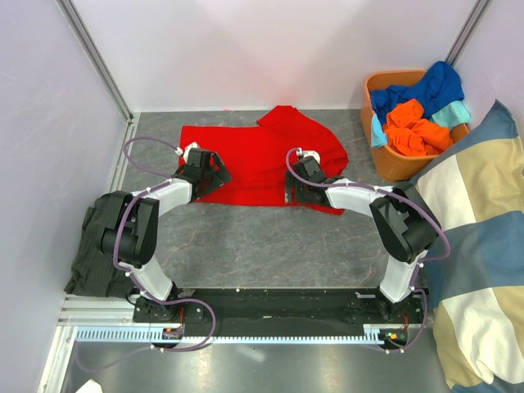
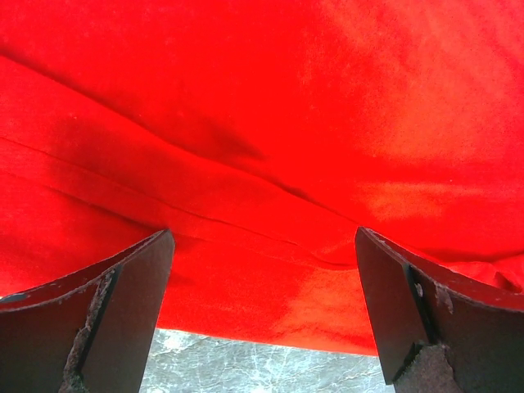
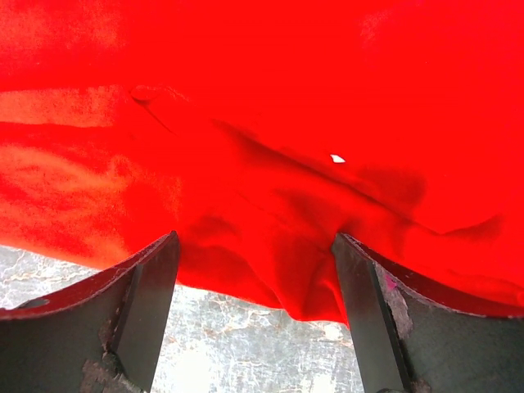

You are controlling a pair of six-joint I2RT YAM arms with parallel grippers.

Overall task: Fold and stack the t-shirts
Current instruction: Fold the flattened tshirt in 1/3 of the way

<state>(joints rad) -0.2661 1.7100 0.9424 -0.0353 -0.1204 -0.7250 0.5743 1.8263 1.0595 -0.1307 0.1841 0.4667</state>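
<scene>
Top external view, from the near edge outward: a dark cloth [image 1: 94, 246] lies folded on the left beside the left arm. A big checked cushion [image 1: 479, 237] fills the right side. Between the arms the grey marbled counter [image 1: 270, 246] is bare.

Farther in, the red t-shirt [image 1: 254, 160] lies spread on the middle of the counter. It is mostly flat, and one part is turned up toward the far right. The left end effector [image 1: 214, 178] is at the near hem on the shirt's left part. The right end effector [image 1: 296, 190] is at the near hem on its right part.

In the left wrist view the left end effector [image 2: 264, 233] is released, with its fingers [image 2: 123, 311] wide apart. The red hem runs across the gap between them, and a strip of counter shows below it. Whether the tips touch the cloth I cannot tell.

In the right wrist view the right end effector [image 3: 255, 237] is also released. A small fold of the hem bulges down between its two fingers, but they do not press on it.

At the far right an orange basket [image 1: 399, 170] holds an orange t-shirt [image 1: 413, 127], a blue t-shirt [image 1: 434, 86] and a teal t-shirt [image 1: 453, 113], all heaped and unfolded.
</scene>
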